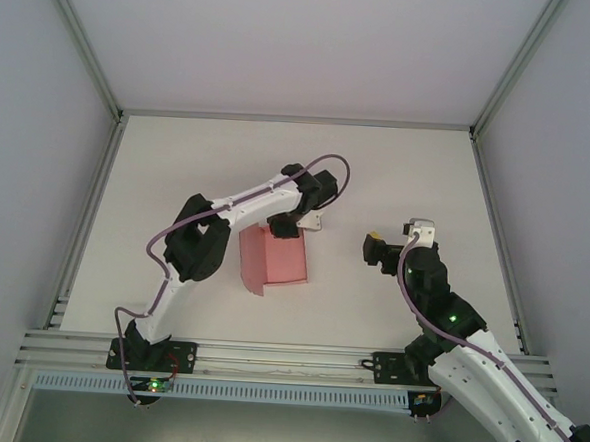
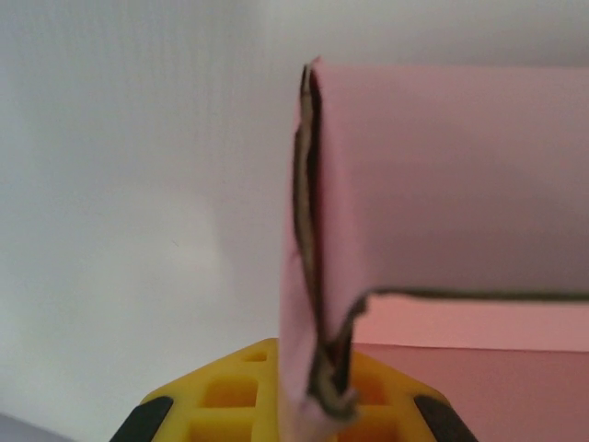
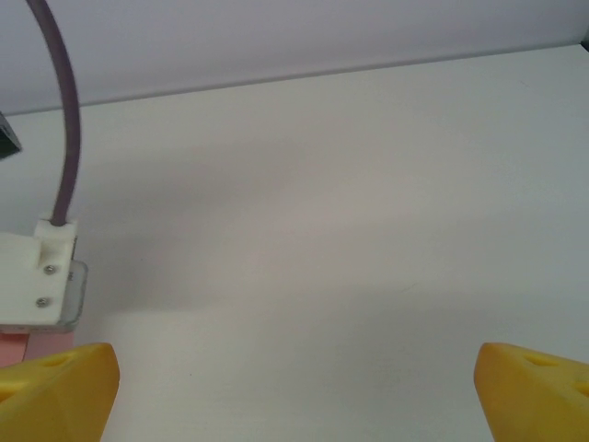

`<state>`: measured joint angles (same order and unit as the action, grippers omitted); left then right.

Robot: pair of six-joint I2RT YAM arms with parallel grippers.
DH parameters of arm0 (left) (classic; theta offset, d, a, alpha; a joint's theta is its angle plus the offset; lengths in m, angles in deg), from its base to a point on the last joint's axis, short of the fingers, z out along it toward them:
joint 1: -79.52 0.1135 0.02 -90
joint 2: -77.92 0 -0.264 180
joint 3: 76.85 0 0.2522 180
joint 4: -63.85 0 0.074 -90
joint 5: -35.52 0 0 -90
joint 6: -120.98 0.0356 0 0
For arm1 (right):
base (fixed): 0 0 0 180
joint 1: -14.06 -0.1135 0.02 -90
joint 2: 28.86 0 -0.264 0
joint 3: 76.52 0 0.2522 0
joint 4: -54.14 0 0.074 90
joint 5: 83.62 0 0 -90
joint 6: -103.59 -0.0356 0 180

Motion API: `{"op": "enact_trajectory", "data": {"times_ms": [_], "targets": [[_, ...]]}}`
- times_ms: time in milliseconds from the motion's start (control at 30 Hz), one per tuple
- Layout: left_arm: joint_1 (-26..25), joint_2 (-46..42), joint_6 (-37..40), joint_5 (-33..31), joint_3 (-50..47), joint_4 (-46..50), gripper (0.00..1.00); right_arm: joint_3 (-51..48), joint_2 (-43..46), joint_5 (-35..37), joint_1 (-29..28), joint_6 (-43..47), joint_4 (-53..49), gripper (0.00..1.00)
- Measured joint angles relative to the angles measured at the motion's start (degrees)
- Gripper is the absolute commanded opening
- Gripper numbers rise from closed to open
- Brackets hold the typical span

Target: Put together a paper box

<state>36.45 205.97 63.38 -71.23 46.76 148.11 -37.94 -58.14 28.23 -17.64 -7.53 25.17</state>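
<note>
Pink paper box (image 1: 276, 260) part-folded, one wall upright (left gripper (image 1: 287, 228) pinching edge)

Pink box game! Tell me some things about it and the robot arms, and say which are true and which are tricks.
1. The left gripper pinches the paper box. True.
2. The right gripper holds it too. False: it is open, apart from the box, over the table.
3. The box is blue. False: it is pink.
4. The right gripper's fingers are yellow. True.
</note>
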Motion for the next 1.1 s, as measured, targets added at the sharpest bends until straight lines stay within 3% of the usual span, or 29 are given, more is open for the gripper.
{"op": "enact_trajectory", "data": {"times_ms": [367,567,667,867,967,1000,1100], "targets": [[-2.7,4.6,1.6,-6.1,-1.3,-4.5,0.0,-0.2,1.2,0.0,0.2,0.0,-0.4,0.98],[-3.5,4.5,1.9,-8.3,-2.5,-6.3,0.16,-0.8,1.2,-0.2,0.9,0.0,-0.5,0.98],[-3.5,4.5,1.9,-8.8,-2.9,-7.5,0.26,-1.0,1.4,-0.3,0.9,0.0,-0.6,0.98],[-3.5,3.4,1.9,-7.6,-3.2,-10.1,0.58,-1.0,1.8,-0.9,0.9,0.0,-0.6,0.98],[-3.5,0.5,1.9,-6.3,-3.6,-10.8,0.81,-1.0,1.8,-1.8,0.9,0.0,-0.5,0.99],[-3.5,-0.7,1.9,-5.8,-3.7,-11.1,1.0,-1.0,1.8,-2.2,0.9,0.1,-0.5,0.98],[-3.5,-5.0,1.9,-4.9,-4.7,-12.3,1.0,-1.0,1.8,-3.5,0.9,0.4,-0.4,0.98]]}}
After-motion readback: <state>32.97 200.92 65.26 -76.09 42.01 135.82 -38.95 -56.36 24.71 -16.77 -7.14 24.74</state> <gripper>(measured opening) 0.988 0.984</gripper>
